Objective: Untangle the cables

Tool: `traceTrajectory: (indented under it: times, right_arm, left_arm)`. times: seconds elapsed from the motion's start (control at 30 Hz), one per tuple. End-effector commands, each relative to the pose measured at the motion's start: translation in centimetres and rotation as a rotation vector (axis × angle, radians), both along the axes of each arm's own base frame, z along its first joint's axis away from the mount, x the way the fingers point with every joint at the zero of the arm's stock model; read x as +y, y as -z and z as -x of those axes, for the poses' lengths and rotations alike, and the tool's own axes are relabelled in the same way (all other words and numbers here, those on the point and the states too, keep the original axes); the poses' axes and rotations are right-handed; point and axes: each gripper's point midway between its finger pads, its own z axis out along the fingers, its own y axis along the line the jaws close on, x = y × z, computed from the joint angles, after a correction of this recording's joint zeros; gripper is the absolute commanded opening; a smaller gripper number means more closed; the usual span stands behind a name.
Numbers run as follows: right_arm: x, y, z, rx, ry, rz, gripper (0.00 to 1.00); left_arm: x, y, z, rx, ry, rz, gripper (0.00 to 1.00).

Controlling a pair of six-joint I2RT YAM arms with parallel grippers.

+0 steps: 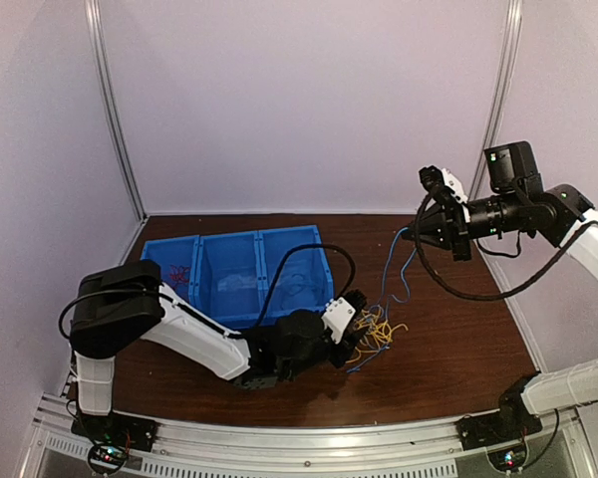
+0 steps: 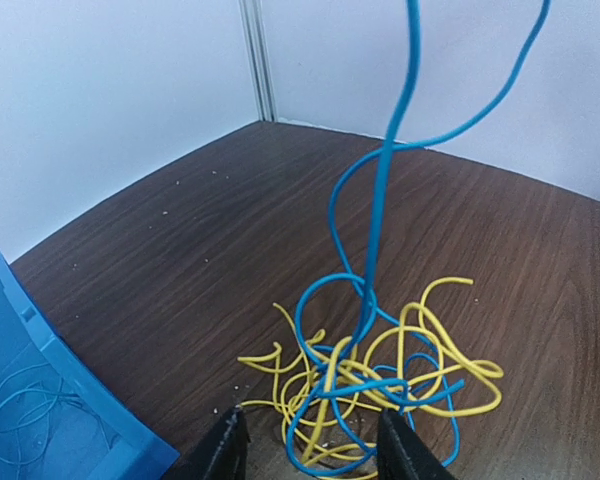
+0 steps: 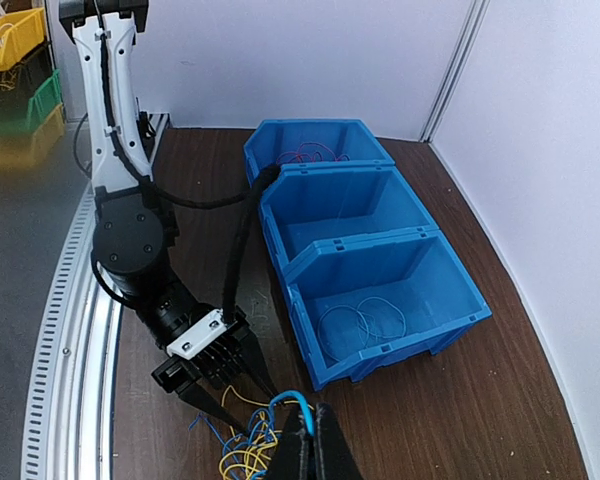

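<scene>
Worktop [image 1: 458,339]: dark brown wood-grain board, matt, with pale specks [image 2: 170,210] scattered over it in the left wrist view. Enclosure: plain pale walls [image 1: 309,100] on three sides, with metal corner strips [image 1: 115,110] running up at the back corners. A ribbed aluminium rail [image 1: 299,438] edges the worktop at 6 o'clock. Outside the rail, the right wrist view shows a yellow tub [image 3: 10,45] and a green tub [image 3: 40,100], both blurred. Blue bin [image 1: 259,232]: three compartments, at 9 o'clock of the worktop's middle. Thin red wires [image 1: 174,271] lie in its left compartment and thin blue wires [image 1: 294,289] in its right. Cables [image 1: 377,334]: a loose yellow and light-blue tangle hanging above the board at 4 o'clock of the bin, just beside its right corner. One blue cable [image 1: 387,269] rises from the tangle toward 1 o'clock. Left hand [image 1: 357,321]: low at 9 o'clock of the tangle, fingers [image 2: 225,445] part spread, straddling its near loops without pinching them. Right hand [image 1: 409,235]: raised well above the board at 2 o'clock, clenched on the upper end of the blue cable.
</scene>
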Motion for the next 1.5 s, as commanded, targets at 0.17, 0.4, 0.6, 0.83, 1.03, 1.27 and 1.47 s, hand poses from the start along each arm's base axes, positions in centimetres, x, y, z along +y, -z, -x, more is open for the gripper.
traceTrajectory:
  times: [0.17,0.4,0.6,0.83,1.03,1.27,1.47]
  right_arm:
    - [0.1,-1.4,1.1,-0.001,-0.023,-0.042,0.00]
    - [-0.1,-1.9,1.0,-0.002,-0.008,-0.053,0.00]
    - [-2.9,-10.0,-0.9,-0.207,0.126,-0.098,0.00]
    - [-6.0,-20.9,-1.7,-0.413,0.243,-0.215,0.00]
    - [-6.2,-22.0,-3.1,-0.427,0.278,-0.243,0.00]
    - [-5.6,-19.1,-3.9,-0.361,0.247,-0.232,0.00]
    - [-4.7,-16.4,-4.9,-0.283,0.213,-0.246,0.00]
  left_arm:
    - [-1.6,-0.5,-0.8,0.013,0.046,0.093,0.24]
    - [-1.4,-0.3,-0.7,0.007,0.080,0.109,0.00]
    - [0.0,2.7,0.0,0.079,0.085,0.069,0.00]
    - [2.6,6.0,1.0,0.142,0.073,0.002,0.00]
    - [4.5,5.4,1.2,0.133,0.054,-0.012,0.00]
    - [7.0,4.1,2.6,0.134,0.072,-0.034,0.00]
    - [8.5,3.5,4.0,0.153,0.089,-0.069,0.00]
